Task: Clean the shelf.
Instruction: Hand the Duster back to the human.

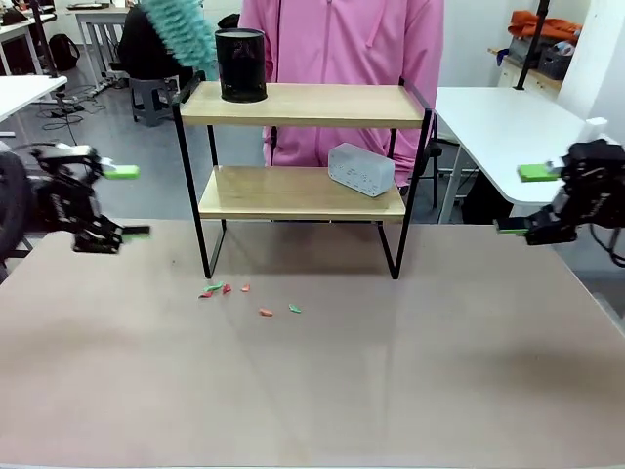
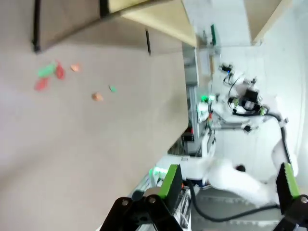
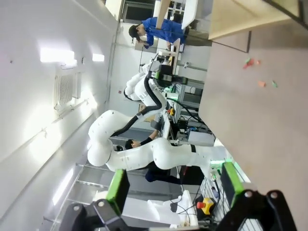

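Note:
The shelf (image 1: pixel 298 105) stands at the middle of the table's far side, two light wooden boards in a black frame. Its top board carries a black cylinder (image 1: pixel 241 65); a translucent white box (image 1: pixel 361 168) lies on the lower board. Small red, orange and green scraps (image 1: pixel 227 289) are scattered on the table in front of its left legs. My left gripper (image 1: pixel 127 202) hovers open at the table's left edge, holding nothing. My right gripper (image 1: pixel 522 200) hangs open at the right edge, likewise bare. The left wrist view shows open fingers (image 2: pixel 171 180), scraps (image 2: pixel 48 72) and shelf (image 2: pixel 154 17).
A person in a pink top (image 1: pixel 342 44) stands right behind the shelf. A teal fluffy duster (image 1: pixel 181 29) sticks up at the shelf's upper left. A white table (image 1: pixel 508 122) stands at the back right. The brown tabletop (image 1: pixel 322 391) spreads wide in front of the scraps.

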Controlling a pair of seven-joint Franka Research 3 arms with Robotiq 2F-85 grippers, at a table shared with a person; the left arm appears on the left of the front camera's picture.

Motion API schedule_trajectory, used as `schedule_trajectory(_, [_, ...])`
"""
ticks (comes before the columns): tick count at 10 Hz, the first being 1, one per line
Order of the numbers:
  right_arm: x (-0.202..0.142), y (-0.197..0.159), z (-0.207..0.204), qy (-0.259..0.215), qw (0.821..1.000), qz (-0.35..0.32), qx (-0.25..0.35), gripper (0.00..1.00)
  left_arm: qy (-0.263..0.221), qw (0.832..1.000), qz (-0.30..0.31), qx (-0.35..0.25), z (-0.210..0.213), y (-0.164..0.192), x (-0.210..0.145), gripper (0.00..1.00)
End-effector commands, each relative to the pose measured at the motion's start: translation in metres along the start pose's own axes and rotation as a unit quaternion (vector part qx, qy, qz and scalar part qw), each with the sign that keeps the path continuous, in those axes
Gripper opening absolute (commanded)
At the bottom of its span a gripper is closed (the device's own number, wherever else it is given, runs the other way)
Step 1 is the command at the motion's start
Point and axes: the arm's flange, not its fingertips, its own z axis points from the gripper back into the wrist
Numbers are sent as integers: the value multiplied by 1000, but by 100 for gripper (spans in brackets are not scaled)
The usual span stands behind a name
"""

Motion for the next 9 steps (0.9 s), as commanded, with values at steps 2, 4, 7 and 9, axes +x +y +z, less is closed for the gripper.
schedule_trajectory(2, [-35, -10, -39, 11, 1000, -17, -20, 100, 50, 999, 5, 2, -35, 14, -23, 100])
schedule_trajectory(4, [1, 0, -15, 12, 1000, 1, -4, 100, 52, 999, 13, 9, -40, 12, -9, 100])
schedule_trajectory(7, [1, 0, -15, 12, 1000, 1, -4, 100, 52, 999, 13, 9, -40, 12, -9, 100])
schedule_trajectory(9, [1, 0, -15, 12, 1000, 1, -4, 100, 52, 999, 13, 9, -40, 12, -9, 100])
